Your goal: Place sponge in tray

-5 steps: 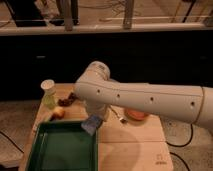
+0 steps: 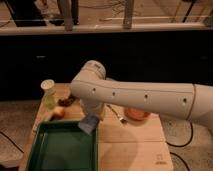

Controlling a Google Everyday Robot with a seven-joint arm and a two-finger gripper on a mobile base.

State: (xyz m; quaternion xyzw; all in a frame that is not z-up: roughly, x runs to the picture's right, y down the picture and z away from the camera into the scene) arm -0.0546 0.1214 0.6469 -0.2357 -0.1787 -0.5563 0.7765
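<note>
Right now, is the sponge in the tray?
Not settled inside: sponge is at tray's far right corner rim, just below the hand.

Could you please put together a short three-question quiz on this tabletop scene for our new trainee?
1. Multiple choice: in the camera view, the sponge is at which part of the green tray? A) near-left corner, B) far-right corner, C) centre.
2. True or false: the end effector is directly above the sponge, at the tray's edge.
3. Fill in: the orange dish stands on the wooden table, to the ___ of the tray in the camera view.

Key: 1 B; 2 true; 3 right.
</note>
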